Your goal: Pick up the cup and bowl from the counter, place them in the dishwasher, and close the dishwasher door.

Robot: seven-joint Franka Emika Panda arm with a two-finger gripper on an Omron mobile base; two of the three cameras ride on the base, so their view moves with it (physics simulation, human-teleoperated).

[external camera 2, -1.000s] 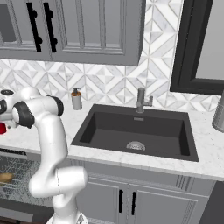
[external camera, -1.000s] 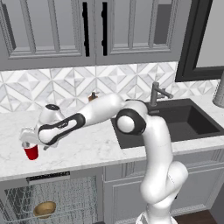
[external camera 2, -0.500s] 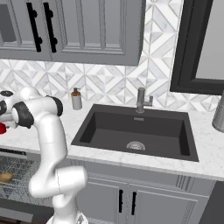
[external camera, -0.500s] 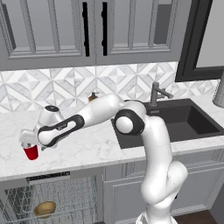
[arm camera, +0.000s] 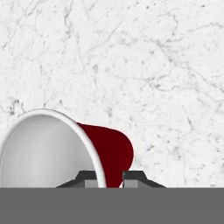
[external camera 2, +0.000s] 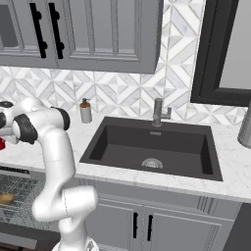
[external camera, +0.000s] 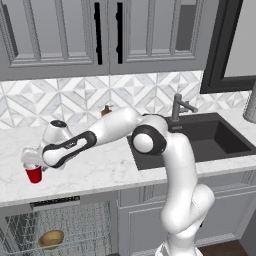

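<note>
Jaws (arm camera: 109,177) have just closed from wide open onto the cup (external camera: 33,173) wall, one finger inside, one outside; it stands on the bench (external camera: 100,170). Next I lift toward the dishwasher (external camera: 55,225).

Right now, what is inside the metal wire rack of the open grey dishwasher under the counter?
A small tan-brown wooden-looking bowl lies in the metal wire rack. The red plastic cup stands on the white marble counter. The rack's back part is hidden beneath the counter.
</note>
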